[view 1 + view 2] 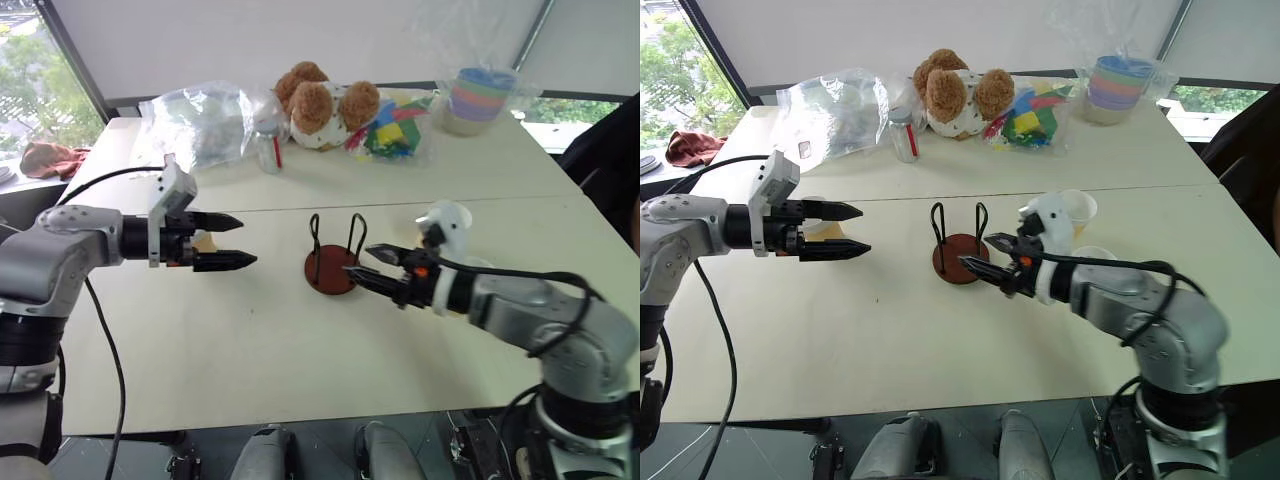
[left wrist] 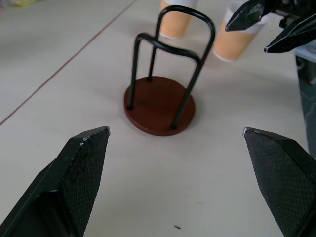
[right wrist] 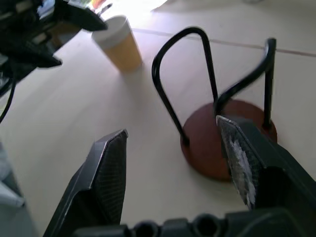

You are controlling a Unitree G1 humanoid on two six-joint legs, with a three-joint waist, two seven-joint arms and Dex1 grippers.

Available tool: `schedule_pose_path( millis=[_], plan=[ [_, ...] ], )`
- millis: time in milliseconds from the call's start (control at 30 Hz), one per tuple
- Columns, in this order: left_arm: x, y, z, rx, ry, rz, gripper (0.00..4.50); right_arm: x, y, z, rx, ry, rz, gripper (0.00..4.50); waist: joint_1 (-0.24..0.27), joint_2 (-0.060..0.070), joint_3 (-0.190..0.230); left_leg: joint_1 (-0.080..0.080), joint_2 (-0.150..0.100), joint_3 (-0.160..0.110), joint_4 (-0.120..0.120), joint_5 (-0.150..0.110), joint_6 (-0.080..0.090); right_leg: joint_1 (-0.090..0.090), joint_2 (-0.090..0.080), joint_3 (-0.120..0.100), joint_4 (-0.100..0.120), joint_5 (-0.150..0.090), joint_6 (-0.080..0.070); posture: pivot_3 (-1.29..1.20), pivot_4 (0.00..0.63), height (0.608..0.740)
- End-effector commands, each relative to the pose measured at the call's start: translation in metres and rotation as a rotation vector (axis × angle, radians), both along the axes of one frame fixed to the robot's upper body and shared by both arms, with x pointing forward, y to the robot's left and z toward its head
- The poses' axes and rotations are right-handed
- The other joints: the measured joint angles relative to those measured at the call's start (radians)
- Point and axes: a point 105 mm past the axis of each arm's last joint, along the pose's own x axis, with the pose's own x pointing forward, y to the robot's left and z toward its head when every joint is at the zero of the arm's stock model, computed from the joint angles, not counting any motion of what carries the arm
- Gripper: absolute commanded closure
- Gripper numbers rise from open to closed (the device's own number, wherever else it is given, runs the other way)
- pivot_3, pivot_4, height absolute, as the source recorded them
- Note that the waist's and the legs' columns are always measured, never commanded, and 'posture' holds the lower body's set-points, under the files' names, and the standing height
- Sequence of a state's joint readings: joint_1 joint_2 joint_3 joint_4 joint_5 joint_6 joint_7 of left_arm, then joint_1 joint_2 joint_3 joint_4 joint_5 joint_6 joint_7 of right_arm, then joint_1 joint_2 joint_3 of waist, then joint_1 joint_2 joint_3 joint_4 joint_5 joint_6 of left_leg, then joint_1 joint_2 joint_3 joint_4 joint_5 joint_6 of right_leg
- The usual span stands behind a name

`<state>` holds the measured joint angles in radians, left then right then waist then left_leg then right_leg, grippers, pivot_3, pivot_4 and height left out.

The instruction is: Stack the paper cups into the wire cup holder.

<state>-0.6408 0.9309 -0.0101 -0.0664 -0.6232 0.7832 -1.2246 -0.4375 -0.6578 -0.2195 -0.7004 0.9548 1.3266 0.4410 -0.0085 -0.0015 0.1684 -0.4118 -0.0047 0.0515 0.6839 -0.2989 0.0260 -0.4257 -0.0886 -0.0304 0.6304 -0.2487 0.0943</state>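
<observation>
- Left eye view showed the wire cup holder [image 1: 333,262] standing upright and empty near the middle of the pale desk [image 1: 250,340], its reddish-brown disc base flat on the surface and two black wire loops rising from it.
- The left claw [image 1: 228,241] hovered to the left of the holder, well apart from it, fingers spread wide and grasping nothing.
- The right claw [image 1: 365,265] sat just beside the holder's right edge, pointing at it, its fingers parted with nothing between them.
- In the right eye view, two paper cups [image 1: 1076,212] stood on the desk behind the right arm, to the right of the holder, one partly hidden by the wrist.
- A third cup [image 3: 117,43] stood upright near the left claw in the right wrist view, tan body and white band showing.
- In the left wrist view, two cup bottoms [image 2: 174,22] appeared beyond the holder, apart from its base.
- At the far edge of the desk lay a plush toy [image 1: 320,103], a clear plastic bag [image 1: 200,122], a small bottle [image 1: 268,148] and a stack of pastel bowls [image 1: 480,98].
</observation>
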Motion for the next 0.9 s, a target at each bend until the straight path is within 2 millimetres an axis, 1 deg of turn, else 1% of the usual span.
schedule_pose_path(
  millis=[33,100,167,200,267,333,467,567,667,733,800,833,900],
  plan=[
    [-0.018,-0.016,0.010,0.040,-0.017,-0.142,0.00,-0.024,-0.029,0.022,-0.141,-0.014,0.093,1.38,0.000,0.000,0.000,0.000,0.000,0.000,0.000,0.000,0.001,0.001,0.000,0.000,-0.001,0.000,0.000,0.00,0.150,0.740],
    [-0.027,-0.024,0.011,0.060,-0.020,-0.204,0.00,-0.021,-0.051,0.033,-0.208,-0.016,0.047,1.38,-0.001,-0.002,0.000,0.001,0.000,0.000,0.000,-0.001,0.001,0.001,0.000,0.000,-0.001,0.000,0.000,0.00,0.150,0.740],
    [-0.033,-0.030,0.012,0.070,-0.028,-0.245,0.00,-0.015,-0.068,0.043,-0.244,-0.031,-0.001,1.38,-0.004,-0.003,0.000,0.002,0.001,0.000,0.000,-0.001,0.001,0.001,0.001,0.000,-0.001,-0.001,0.001,0.00,0.150,0.740],
    [-0.034,-0.033,0.013,0.068,-0.033,-0.259,0.00,-0.014,-0.075,0.045,-0.267,-0.029,-0.011,1.38,-0.006,-0.004,0.000,0.002,0.001,0.000,0.000,-0.001,0.001,0.001,0.001,0.000,-0.001,-0.001,0.001,0.00,0.150,0.740],
    [-0.039,-0.039,0.014,0.072,-0.043,-0.288,0.00,-0.013,-0.089,0.038,-0.355,-0.002,-0.019,1.38,-0.002,-0.003,0.000,0.002,0.001,0.001,0.000,-0.001,0.001,0.001,0.001,0.001,0.000,-0.001,0.001,0.00,0.150,0.740],
    [-0.043,-0.043,0.012,0.085,-0.049,-0.311,0.00,-0.014,-0.098,0.029,-0.420,0.026,-0.006,1.38,-0.001,-0.004,0.000,0.003,0.001,0.001,0.000,-0.001,0.001,0.001,0.001,0.001,0.000,-0.001,0.001,0.00,0.150,0.740],
    [-0.047,-0.047,0.011,0.107,-0.067,-0.336,0.00,-0.012,-0.108,0.012,-0.477,0.059,0.031,1.38,-0.001,-0.004,0.000,0.003,0.001,0.001,0.000,-0.001,0.001,0.001,0.000,0.001,0.000,-0.001,0.001,0.00,0.150,0.740],
    [-0.047,-0.049,0.012,0.100,-0.073,-0.329,0.00,-0.008,-0.110,0.002,-0.487,0.070,0.053,1.38,-0.001,-0.004,0.000,0.003,0.001,0.001,0.001,0.000,0.001,0.002,0.000,0.002,0.000,-0.001,0.001,0.00,0.150,0.740],
    [-0.045,-0.048,0.010,0.099,-0.071,-0.310,0.00,-0.002,-0.113,-0.008,-0.505,0.073,0.063,1.38,-0.001,-0.004,0.000,0.003,0.001,0.001,0.001,0.000,0.001,0.001,0.001,0.001,0.000,-0.001,0.001,0.00,0.150,0.740],
    [-0.043,-0.047,0.008,0.101,-0.072,-0.294,0.00,0.006,-0.116,-0.019,-0.545,0.069,0.067,1.38,-0.001,-0.004,0.000,0.003,0.001,0.001,0.001,0.000,0.001,0.001,0.001,0.001,0.000,-0.001,0.001,0.00,0.150,0.740],
    [-0.042,-0.047,0.008,0.097,-0.075,-0.284,0.00,0.012,-0.118,-0.024,-0.567,0.063,0.066,1.38,-0.001,-0.004,0.001,0.003,0.001,0.001,0.001,0.000,0.000,0.001,0.001,0.001,0.000,-0.001,0.001,0.00,0.150,0.740],
    [-0.042,-0.047,0.009,0.095,-0.076,-0.280,0.00,0.014,-0.119,-0.026,-0.572,0.065,0.065,1.61,-0.001,-0.004,0.001,0.003,0.001,0.001,0.001,0.000,0.000,0.001,0.001,0.001,0.000,-0.001,0.001,0.00,0.150,0.740],
    [-0.042,-0.047,0.008,0.095,-0.078,-0.272,0.00,0.017,-0.122,-0.031,-0.584,0.070,0.066,2.27,0.000,-0.004,0.001,0.003,0.001,0.001,0.001,0.000,0.000,0.001,0.001,0.001,0.000,-0.001,0.001,0.00,0.150,0.740]
  ],
)
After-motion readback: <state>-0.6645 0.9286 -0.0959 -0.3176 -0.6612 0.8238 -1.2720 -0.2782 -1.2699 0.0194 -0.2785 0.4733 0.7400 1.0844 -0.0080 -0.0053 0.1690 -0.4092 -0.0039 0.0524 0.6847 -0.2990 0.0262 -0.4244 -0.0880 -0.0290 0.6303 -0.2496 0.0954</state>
